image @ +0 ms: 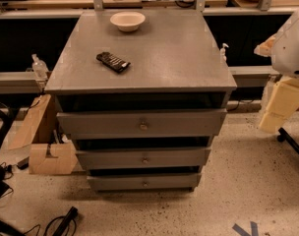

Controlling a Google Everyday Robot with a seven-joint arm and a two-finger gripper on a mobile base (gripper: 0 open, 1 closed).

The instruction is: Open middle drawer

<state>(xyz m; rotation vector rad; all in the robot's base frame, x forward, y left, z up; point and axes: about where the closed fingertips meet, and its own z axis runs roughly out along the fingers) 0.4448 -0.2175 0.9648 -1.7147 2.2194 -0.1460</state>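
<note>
One grey cabinet (189, 53) stands on the speckled floor with three drawers stacked in its front, each with one small round knob at centre. The middle drawer (115, 158) sits between the taller top drawer (100, 123) and the slimmer bottom drawer (115, 183). Its knob (145, 160) is untouched, and a dark gap shows above its front. On the cabinet top lie two things: one white bowl (127, 20) near the back edge and one dark snack packet (113, 62) towards the left. The gripper (280, 106) hangs at the frame's right edge, beside the cabinet at a height above its top and well apart from every drawer; I cannot tell whether it is apart or closed. One folded cardboard piece (44, 141) leans beside the cabinet on the left.
</note>
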